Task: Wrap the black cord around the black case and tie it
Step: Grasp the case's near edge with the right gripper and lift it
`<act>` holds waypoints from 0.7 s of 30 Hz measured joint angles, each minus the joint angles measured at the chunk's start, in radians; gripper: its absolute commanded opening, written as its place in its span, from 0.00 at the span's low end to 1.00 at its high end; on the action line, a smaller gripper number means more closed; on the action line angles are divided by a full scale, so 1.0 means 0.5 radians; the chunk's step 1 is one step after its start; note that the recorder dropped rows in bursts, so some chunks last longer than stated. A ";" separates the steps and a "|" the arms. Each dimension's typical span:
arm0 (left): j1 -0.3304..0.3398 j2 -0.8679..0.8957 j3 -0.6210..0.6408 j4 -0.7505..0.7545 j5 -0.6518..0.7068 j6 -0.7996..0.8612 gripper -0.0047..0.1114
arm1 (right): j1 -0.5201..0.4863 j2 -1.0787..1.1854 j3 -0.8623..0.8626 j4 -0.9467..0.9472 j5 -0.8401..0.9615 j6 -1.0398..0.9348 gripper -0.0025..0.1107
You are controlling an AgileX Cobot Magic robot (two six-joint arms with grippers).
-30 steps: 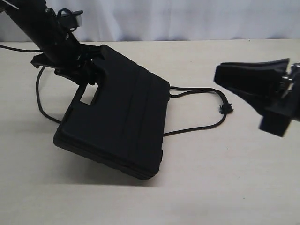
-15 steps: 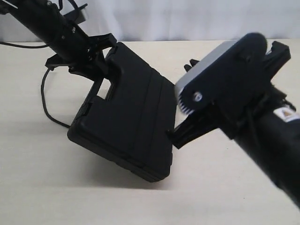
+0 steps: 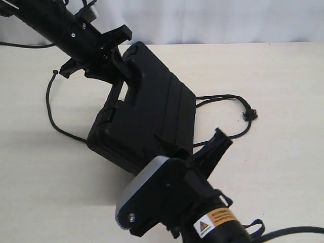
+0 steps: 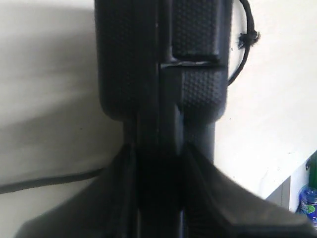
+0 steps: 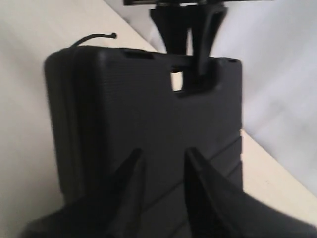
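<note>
- I am holding the case (image 3: 147, 116) by its handle end with the left gripper (image 3: 119, 76). The jaws are clamped on it, and the left wrist view shows both fingers (image 4: 124, 193) pressing the handle from either side.
- The case is standing tilted. Its handle end is raised off the table (image 3: 273, 66) and its opposite edge is resting down near me.
- I am bringing the right gripper (image 3: 195, 152) up to that low edge with its jaws apart and nothing between them. I cannot tell from these views whether it is touching the case.
- The cord (image 3: 48, 101) is lying on the table and passing under the case. One length is curving out on the left side, and a loop with a frayed knot (image 3: 249, 115) is lying on the right. Nothing is wrapped or tied yet.
- As I judge the step, I am lifting the case so the cord can be brought up around it.
  - I am planning to hold the left grip firm and the tilt steady, so the case is not sliding on its low edge and dragging the cord with it.
  - The right jaws should be going for the low edge of the case, not for the cord near the knot, and closing only once the edge is sitting fully between the fingers (image 5: 203, 193).
  - The risk I am watching for is the edge slipping out of the jaws.
- The case is a container. It is shut, so I cannot say what is in it, if anything.
</note>
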 measured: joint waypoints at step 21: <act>0.000 0.000 0.000 -0.033 0.012 0.000 0.04 | 0.000 0.886 -0.393 0.101 -0.279 0.530 0.90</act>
